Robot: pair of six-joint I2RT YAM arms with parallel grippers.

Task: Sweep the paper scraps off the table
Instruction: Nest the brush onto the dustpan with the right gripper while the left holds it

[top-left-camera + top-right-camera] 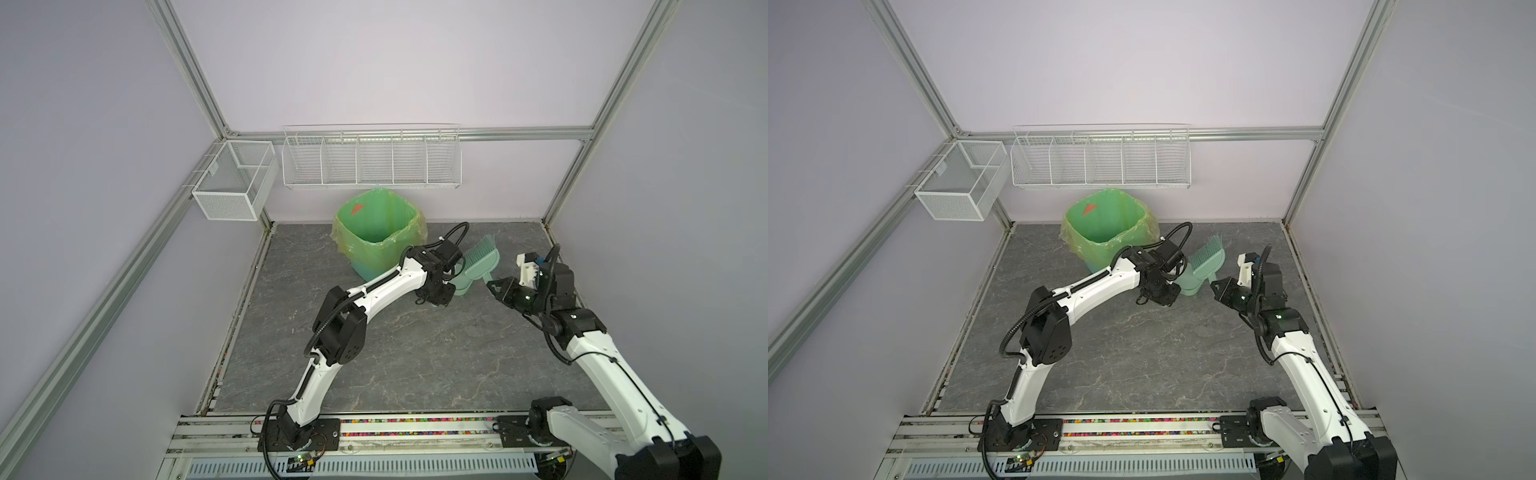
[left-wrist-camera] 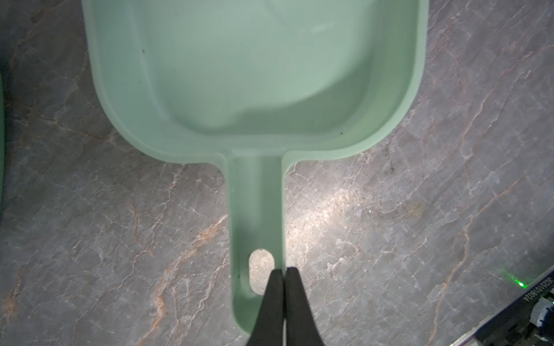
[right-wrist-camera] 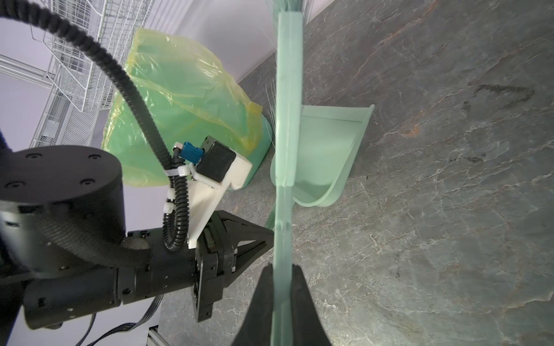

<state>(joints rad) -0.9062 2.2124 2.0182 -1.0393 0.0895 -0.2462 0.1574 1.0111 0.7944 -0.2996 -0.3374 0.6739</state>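
Paper scraps nowhere in sight on the bench (image 1: pixel 415 353) or in the empty dustpan (image 2: pixel 254 75), left hand (image 2: pixel 283 275) pinching its handle, right hand (image 3: pixel 281 271) clamped on the brush (image 3: pixel 287 104); likely swept clean, next setting both tools down.

The surface (image 1: pixel 415 357) is dark grey, marbled with pale and rust-coloured veins. The dustpan (image 2: pixel 254 75) and brush (image 1: pixel 480 257) are mint green. The bin (image 1: pixel 368 270) is teal-green under a translucent yellow-green bag (image 1: pixel 417 232), with an orange-red triangle (image 1: pixel 356 210) inside. The wire baskets (image 1: pixel 370 162) are white. The left end effector (image 2: pixel 284 275) and right end effector (image 3: pixel 281 269) are black.
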